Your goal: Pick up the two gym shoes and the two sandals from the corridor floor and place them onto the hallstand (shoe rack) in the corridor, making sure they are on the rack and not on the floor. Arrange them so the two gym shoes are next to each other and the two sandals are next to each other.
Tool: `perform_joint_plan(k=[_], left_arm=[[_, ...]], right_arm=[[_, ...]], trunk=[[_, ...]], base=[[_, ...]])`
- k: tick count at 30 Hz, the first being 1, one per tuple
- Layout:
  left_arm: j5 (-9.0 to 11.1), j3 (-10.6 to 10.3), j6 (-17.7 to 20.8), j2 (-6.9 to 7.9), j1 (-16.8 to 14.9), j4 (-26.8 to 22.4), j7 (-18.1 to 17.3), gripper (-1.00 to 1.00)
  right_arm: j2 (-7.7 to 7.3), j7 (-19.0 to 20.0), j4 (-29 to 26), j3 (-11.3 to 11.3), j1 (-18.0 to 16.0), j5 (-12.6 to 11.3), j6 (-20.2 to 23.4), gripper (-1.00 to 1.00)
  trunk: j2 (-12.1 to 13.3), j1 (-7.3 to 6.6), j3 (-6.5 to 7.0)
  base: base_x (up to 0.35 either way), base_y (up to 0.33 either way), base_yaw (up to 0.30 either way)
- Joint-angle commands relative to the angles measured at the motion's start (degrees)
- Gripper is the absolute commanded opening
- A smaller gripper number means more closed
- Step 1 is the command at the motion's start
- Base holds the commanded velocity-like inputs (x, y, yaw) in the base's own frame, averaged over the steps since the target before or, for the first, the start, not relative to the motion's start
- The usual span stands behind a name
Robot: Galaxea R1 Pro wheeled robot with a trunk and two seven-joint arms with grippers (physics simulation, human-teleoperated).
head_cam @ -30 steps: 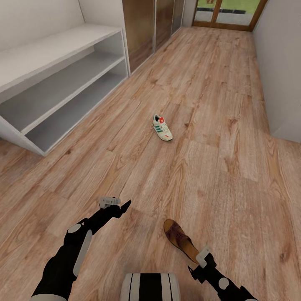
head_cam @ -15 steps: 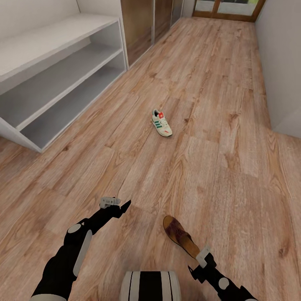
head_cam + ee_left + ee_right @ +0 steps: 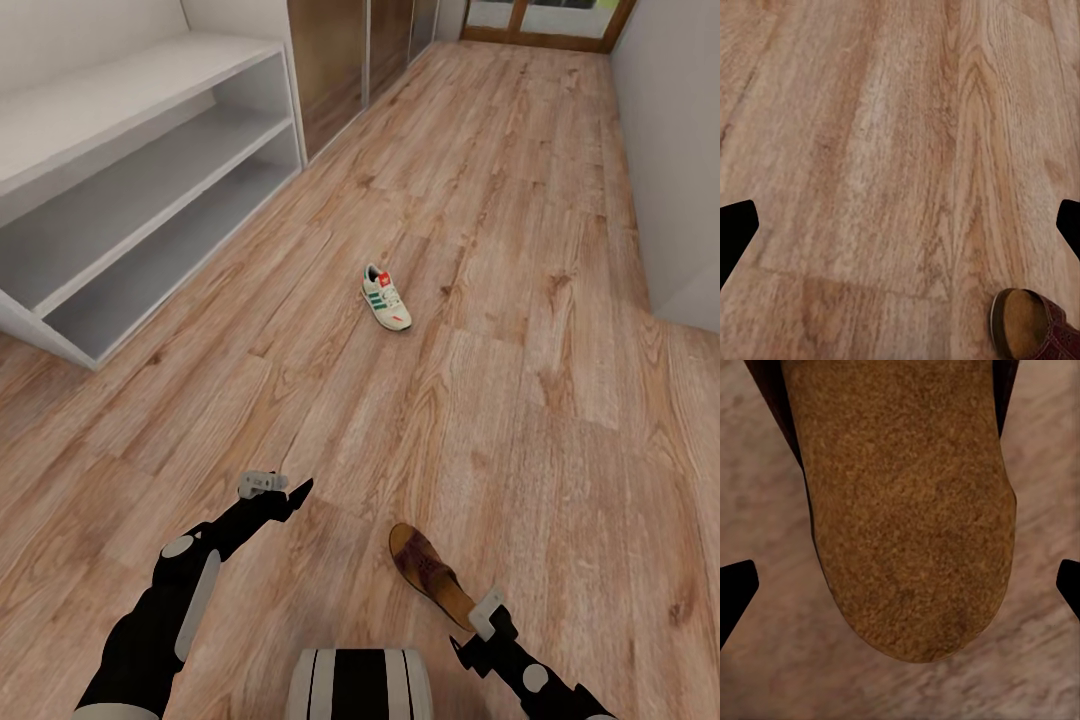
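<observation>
One white gym shoe [image 3: 386, 297] with green stripes lies on the wood-plank corridor floor [image 3: 500, 400], mid-corridor. A brown sandal [image 3: 430, 573] with a tan footbed lies close in front of me; its end fills the right wrist view [image 3: 900, 510]. My right gripper [image 3: 478, 628] hovers open just behind the sandal's near end, its fingertips [image 3: 736, 589] wide apart. My left gripper [image 3: 296, 492] hangs open over bare floor, with the sandal [image 3: 1031, 326] off to its side. The other shoe and other sandal are out of view. A pale shelf unit [image 3: 120, 95] with two open shelves stands at the left, its upper part cut off.
Dark wooden cupboard doors [image 3: 330, 70] follow the shelf unit along the left wall. A white wall [image 3: 670, 150] bounds the corridor on the right, and a glazed door [image 3: 545, 15] closes its far end. My trunk [image 3: 360, 685] shows at the bottom.
The whole picture has shifted slightly, so the camera moved. The shoe, the sandal and both grippers keep their places relative to one another.
</observation>
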Motion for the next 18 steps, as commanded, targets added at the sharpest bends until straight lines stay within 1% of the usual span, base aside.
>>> perform_joint_plan(k=[1, 12, 18], left_arm=[[0.48, 0.17, 0.55, -0.06, -0.02, -0.03, -0.31, 1.00], [0.48, 0.22, 0.55, -0.06, -0.02, -0.03, -0.36, 1.00], [0.48, 0.24, 0.55, -0.06, -0.02, -0.03, -0.35, 1.00]], right_arm=[[0.01, 0.47, -0.03, -0.49, -0.01, 0.12, -0.19, 1.00], [0.01, 0.47, -0.03, -0.49, -0.01, 0.12, -0.21, 1.00], [0.01, 0.44, -0.03, -0.48, -0.01, 0.12, -0.22, 1.00]], trunk=[[-0.01, -0.01, -0.03], [-0.01, -0.01, -0.03], [-0.01, -0.01, -0.03]], base=[[0.011, -0.003, 0.000], [0.004, -0.001, 0.000], [0.062, 0.000, 0.000]])
